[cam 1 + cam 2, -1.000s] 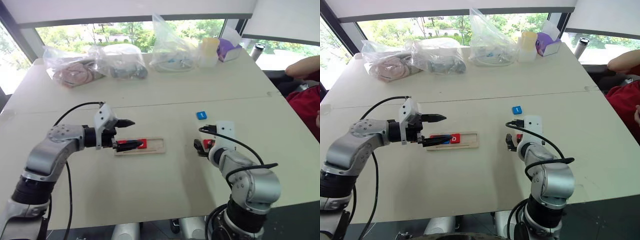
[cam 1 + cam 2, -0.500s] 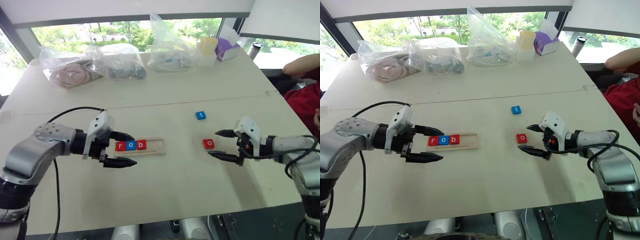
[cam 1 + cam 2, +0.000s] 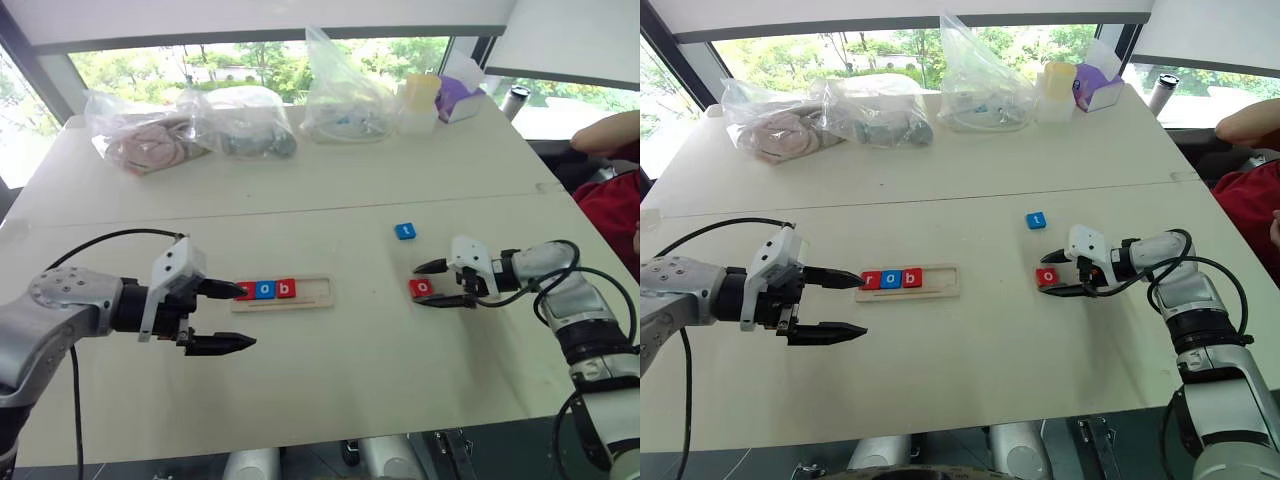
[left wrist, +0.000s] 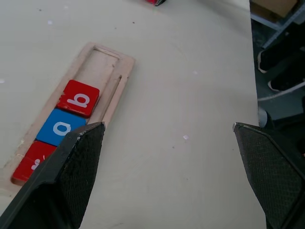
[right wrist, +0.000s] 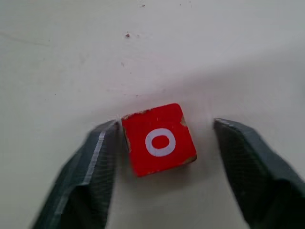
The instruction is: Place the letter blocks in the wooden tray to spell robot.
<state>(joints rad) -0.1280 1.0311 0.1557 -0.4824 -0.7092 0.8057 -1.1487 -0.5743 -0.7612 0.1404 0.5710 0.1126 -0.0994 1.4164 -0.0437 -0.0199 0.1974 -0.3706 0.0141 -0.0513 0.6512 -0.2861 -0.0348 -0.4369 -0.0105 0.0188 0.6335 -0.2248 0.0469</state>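
Wooden tray (image 3: 305,293): one, long and narrow, lying flat on the table (image 3: 330,370). Its long axis runs side to side across my view, parallel to the table's near edge. The left three places are filled; the right part is bare wood.

Letter blocks in tray: red r (image 3: 870,280), blue o (image 3: 890,279), red b (image 3: 911,278), touching in a row along the tray's long axis, letters upright toward me.

Red o block (image 5: 159,139): flat on the table, well to the right of the tray, letter face up, turned slightly askew between my right fingers.

Blue t block (image 3: 404,231): flat on the table, beyond the red o block and apart from it, tilted a little off square.

My right gripper (image 3: 442,283): low at the table, pointing left toward the tray. Its fingers straddle the red o block; in the wrist view one finger (image 5: 95,157) is at the block's edge, the other stands clear with a gap, so the block is bracketed but not clamped.

My left gripper (image 3: 232,316): spread wide, holding nothing, pointing right. One fingertip (image 3: 228,290) is at the tray's left end by the red r; the other hangs over bare table nearer me.

Far side of table: clear plastic bags (image 3: 340,95) with contents, a purple box (image 3: 458,98), a dark cup (image 3: 515,100).

Person's red sleeve (image 3: 612,205): at the table's right edge.
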